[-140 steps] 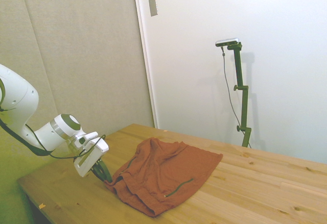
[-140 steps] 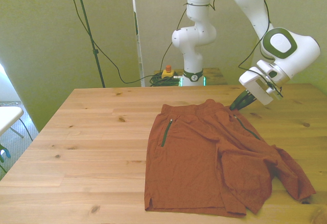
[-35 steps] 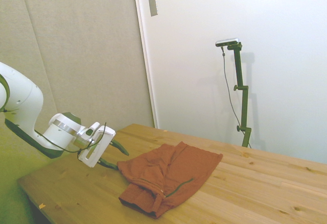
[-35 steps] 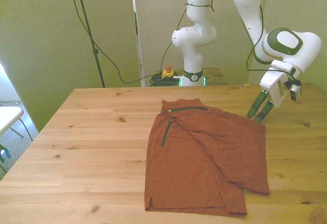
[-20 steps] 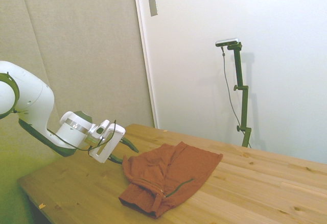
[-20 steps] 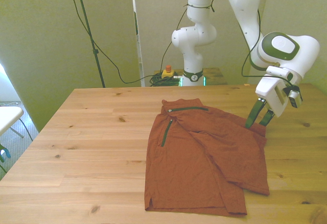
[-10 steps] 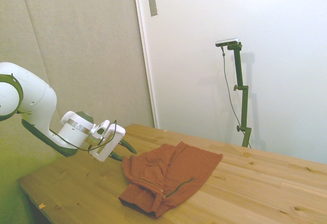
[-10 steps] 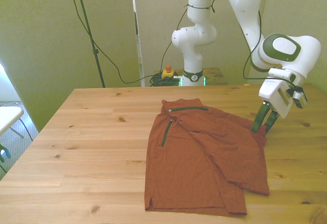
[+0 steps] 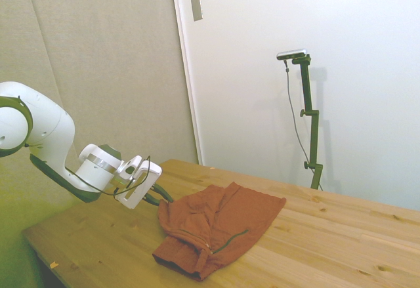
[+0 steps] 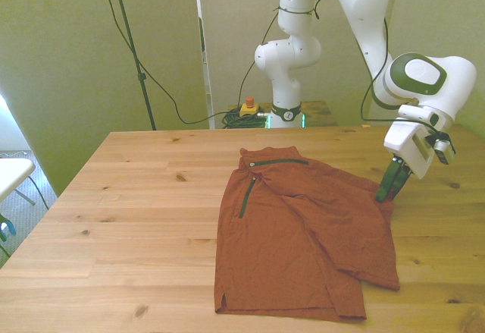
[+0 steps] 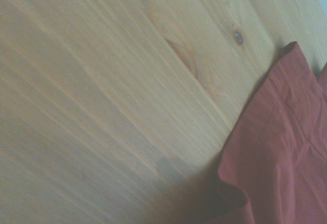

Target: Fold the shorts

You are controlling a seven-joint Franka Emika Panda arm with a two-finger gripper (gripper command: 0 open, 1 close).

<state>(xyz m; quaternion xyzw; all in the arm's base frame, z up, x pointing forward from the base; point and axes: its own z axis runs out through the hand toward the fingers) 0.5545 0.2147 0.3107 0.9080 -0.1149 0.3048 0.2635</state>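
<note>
The claw (image 10: 391, 190) points down at the edge of the shorts (image 10: 303, 230) toward the front view's right, its dark fingers (image 10: 395, 178) close together with only a narrow gap; the tips stand at the fabric's edge, and whether they pinch cloth cannot be told. In the side view the claw (image 9: 163, 198) sits low at the left edge of the shorts (image 9: 213, 226). The shorts lie folded over on the wooden table (image 10: 129, 219), rust-brown, with two dark zipper lines (image 10: 246, 196) near the waistband. The wrist view shows a rumpled hem of the shorts (image 11: 278, 152) lying on bare table planks (image 11: 102, 106). No brand, label or legible writing is visible on the shorts, the arm or the table.
</note>
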